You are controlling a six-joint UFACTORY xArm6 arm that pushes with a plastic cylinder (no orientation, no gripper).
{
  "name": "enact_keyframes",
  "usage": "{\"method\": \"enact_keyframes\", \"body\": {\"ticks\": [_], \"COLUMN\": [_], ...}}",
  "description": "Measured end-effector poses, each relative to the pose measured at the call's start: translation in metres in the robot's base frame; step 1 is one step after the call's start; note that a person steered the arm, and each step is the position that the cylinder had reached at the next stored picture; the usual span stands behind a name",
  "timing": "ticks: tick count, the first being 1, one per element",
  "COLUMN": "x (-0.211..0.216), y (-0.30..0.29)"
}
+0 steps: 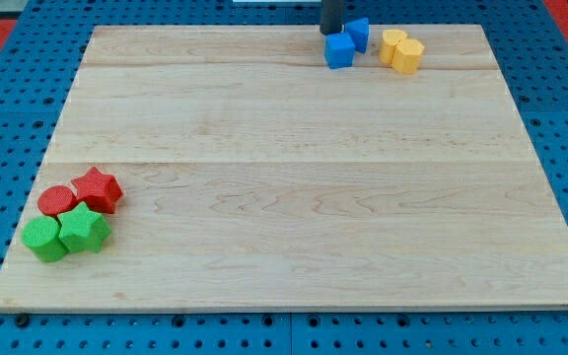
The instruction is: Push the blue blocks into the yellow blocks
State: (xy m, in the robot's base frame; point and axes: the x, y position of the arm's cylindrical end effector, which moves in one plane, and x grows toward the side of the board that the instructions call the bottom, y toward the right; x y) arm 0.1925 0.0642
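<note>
Top centre-right of frame: my tip [332, 33] sits at the desk's [284, 197] far edge, just left of the 2 blue blocks, a blue cube [339, 50] and a second blue block [359, 34] touching it at its upper right; the rod carries no jaws, so none to report. Just right of them, apart by a narrow gap, 2 yellow blocks [401, 49] sit pressed together. Lower left: red cylinder [57, 200], red star [98, 189], green cylinder [43, 240], green star [84, 230], clustered and touching.
</note>
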Motion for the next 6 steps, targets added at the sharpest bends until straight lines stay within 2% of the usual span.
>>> {"method": "enact_keyframes", "body": {"ticks": [2, 3, 4, 5, 6], "x": [0.013, 0.002, 0.020, 0.036, 0.036], "y": [0.041, -0.030, -0.038, -0.024, 0.037]}}
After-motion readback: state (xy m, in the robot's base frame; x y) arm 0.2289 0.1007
